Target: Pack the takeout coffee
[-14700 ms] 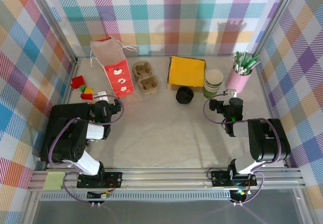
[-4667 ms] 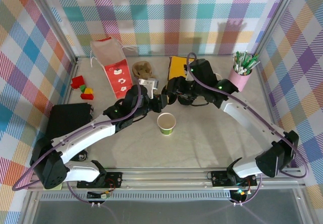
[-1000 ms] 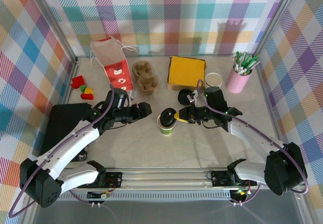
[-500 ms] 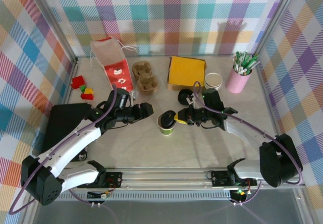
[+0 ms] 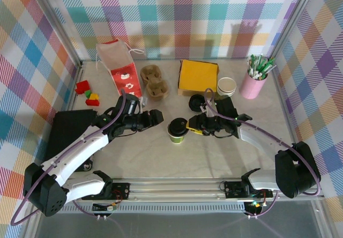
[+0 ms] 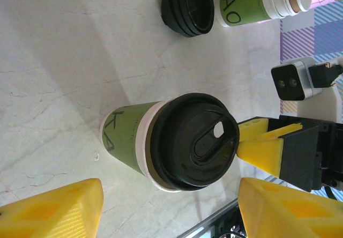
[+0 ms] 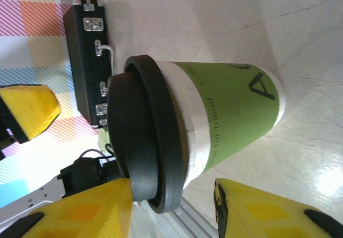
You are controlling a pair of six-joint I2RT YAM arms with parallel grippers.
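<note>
Right gripper [image 5: 191,126] has its jaws parted either side of the black lid [image 6: 193,141] on the takeout coffee [image 5: 177,132], upright on the desk [image 5: 161,157]; draw it back level so nothing drags the lid, then bring your released left gripper [image 5: 155,117] low around the green wall

A few seconds back the takeout coffee [image 5: 176,135] stood open-topped on the table; it now wears a black lid [image 5: 177,125]. The right gripper [image 5: 193,128] was pinched shut on that lid a second ago. Its jaws have since parted, and its yellow fingers [image 7: 86,211] sit just beside the lid.
</note>
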